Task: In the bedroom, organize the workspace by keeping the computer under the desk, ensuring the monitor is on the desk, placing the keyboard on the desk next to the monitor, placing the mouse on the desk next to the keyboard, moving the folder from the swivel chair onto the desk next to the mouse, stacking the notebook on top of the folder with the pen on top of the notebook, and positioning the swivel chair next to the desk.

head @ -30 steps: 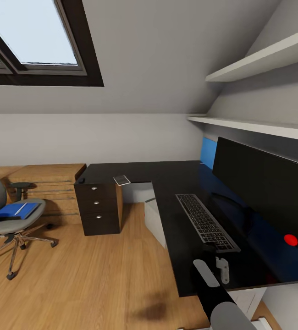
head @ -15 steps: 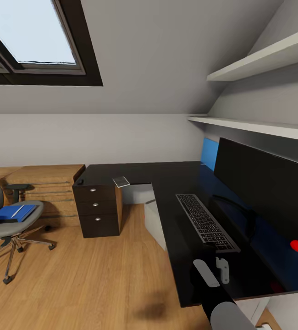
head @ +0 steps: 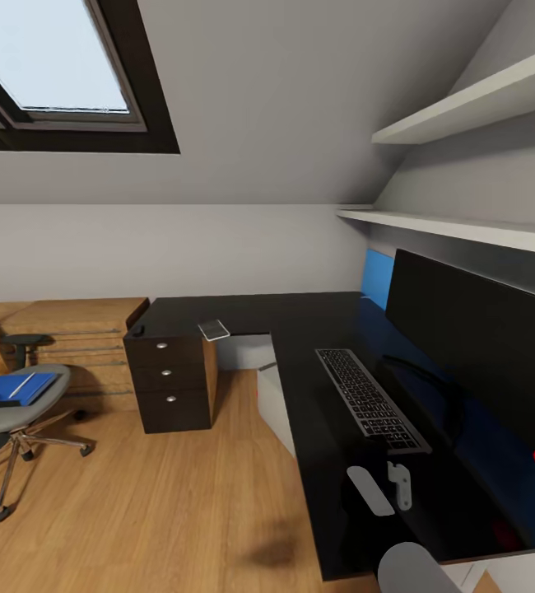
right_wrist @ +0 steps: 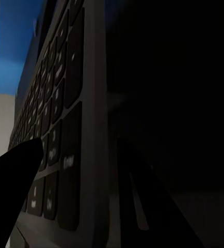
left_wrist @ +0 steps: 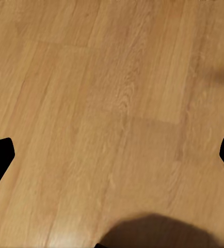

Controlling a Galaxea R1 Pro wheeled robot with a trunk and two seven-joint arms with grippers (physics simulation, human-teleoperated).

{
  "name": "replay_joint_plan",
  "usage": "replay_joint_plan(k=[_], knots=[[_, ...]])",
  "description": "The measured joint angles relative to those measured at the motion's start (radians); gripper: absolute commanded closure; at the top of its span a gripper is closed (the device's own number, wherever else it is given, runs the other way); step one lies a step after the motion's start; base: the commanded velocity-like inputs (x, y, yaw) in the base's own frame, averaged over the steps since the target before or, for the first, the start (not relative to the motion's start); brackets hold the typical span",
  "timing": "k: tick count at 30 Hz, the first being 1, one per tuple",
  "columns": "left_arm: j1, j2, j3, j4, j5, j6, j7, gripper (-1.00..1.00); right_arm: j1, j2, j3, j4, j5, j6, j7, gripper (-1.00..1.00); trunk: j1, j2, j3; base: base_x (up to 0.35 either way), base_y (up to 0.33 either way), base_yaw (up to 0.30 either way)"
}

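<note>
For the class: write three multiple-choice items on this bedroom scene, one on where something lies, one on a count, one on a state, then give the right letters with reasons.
1. Where does the blue folder lie?
A. on the desk
B. on the swivel chair's seat
C. on the floor

2. How many round silver knobs show on the black drawer unit?
A. one
B. three
C. five

3. What state is the monitor's screen in?
A. dark
B. showing a white page
C. tipped face down

Answers:
1 B: the folder rests on the swivel chair, apart from the desk.
2 B: three knobs sit one above another on the drawer unit.
3 A: the monitor stands upright behind the keyboard, its screen black with a red dot at the lower corner.
</note>
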Motion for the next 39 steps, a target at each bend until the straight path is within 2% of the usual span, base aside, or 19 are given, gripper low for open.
replay_joint_plan(k=[13,39], knots=[[0.0,-0.001,0.0,0.0,-0.001,0.0,0.0,-1.0,0.0,0.0,0.0,0.0,0.0,0.0,0.0,1.0,0.0,0.0,0.0,0.005,-0.002,0.0],[0.0,0.0,0.0,0.0,0.0,0.0,0.0,-1.0,0.0,0.0,0.0,0.002,0.0,-0.001,0.0,1.0,0.0,0.0,0.0,0.026,-0.065,0.0]])
